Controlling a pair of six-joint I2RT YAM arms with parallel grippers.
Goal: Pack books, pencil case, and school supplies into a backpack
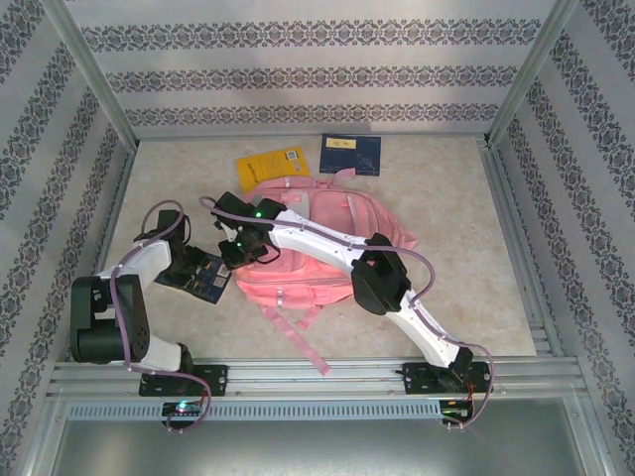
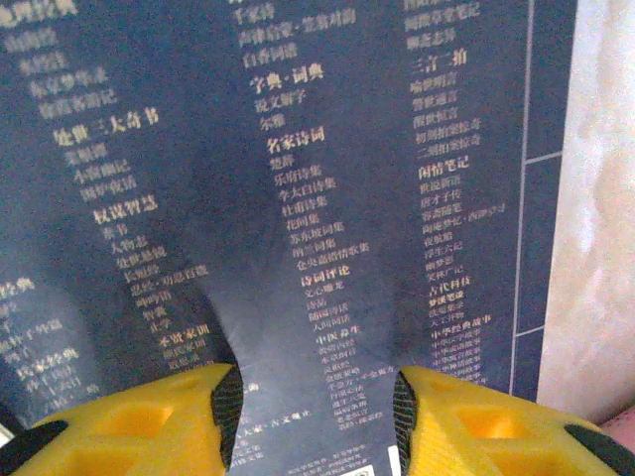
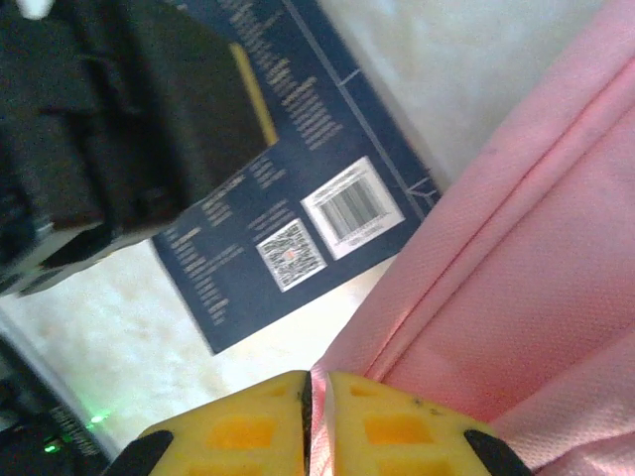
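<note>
Nearest me on the left, my left gripper [image 2: 316, 421] sits low over the dark blue patterned book [image 2: 298, 178], its yellow fingers standing partly apart with the printed cover showing in the gap. I cannot tell whether the pads are touching the cover yet, and nothing is gripped. The book lies flat on the table [image 1: 476, 248] right under that gripper, so the left arm is plainly the nearer one for it. Its barcode label [image 3: 354, 205] corner points right toward the backpack [image 3: 536, 248], right up against the pink fabric. From above the arm covers most of the book, so I cannot read its long axis with confidence. My right gripper [image 3: 316, 397] reaches across to the backpack's left edge and has its fingers nearly together, pinching a fold of the pink fabric. I judge the book has to travel right, into whatever opening that fold belongs to, but the right arm hides the mouth of the bag. Past the backpack, at the far side, the yellow-orange book [image 1: 270, 165] and the navy book [image 1: 349, 155] lie side by side, well apart from both grippers. I cannot make out the pencil case or the small supplies.
</note>
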